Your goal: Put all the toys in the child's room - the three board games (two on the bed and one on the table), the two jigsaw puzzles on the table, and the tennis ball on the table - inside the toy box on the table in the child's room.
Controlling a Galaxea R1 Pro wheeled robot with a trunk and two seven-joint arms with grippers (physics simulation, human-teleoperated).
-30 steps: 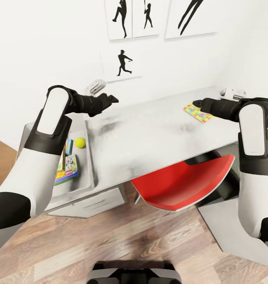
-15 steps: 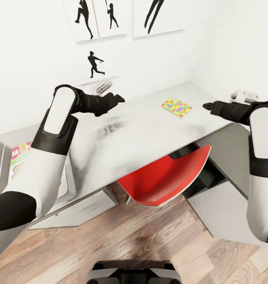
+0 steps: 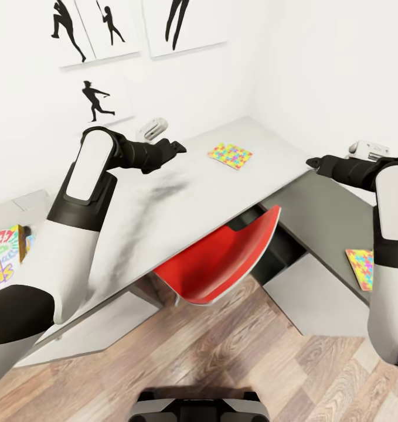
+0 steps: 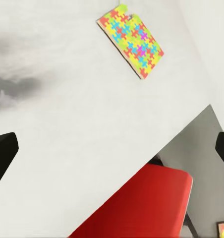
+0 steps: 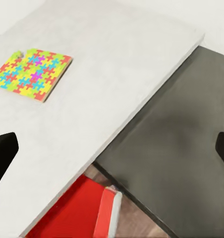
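One jigsaw puzzle (image 3: 230,156) (image 4: 131,39) (image 5: 32,73) lies flat on the pale grey top of the table (image 3: 222,187), near the wall. A second jigsaw puzzle (image 3: 361,268) (image 4: 223,230) lies on the dark grey section at the right. A yellow-green-red board game (image 3: 2,258) shows at the left edge, inside the toy box (image 3: 14,204), which my left arm mostly hides. My left gripper (image 3: 178,146) hovers open over the table, left of the first puzzle. My right gripper (image 3: 312,162) is open above the table's corner. Both hold nothing. The tennis ball is out of view.
A red chair (image 3: 222,258) is tucked under the table between my arms. A small white part of my left arm shows against the wall, and another one (image 3: 368,147), of my right arm, at the far right. Wood-plank floor (image 3: 222,363) lies in front.
The head view has swung to the right, so the toy box slid to the left edge and the second puzzle came into sight. Both arms keep their pose.
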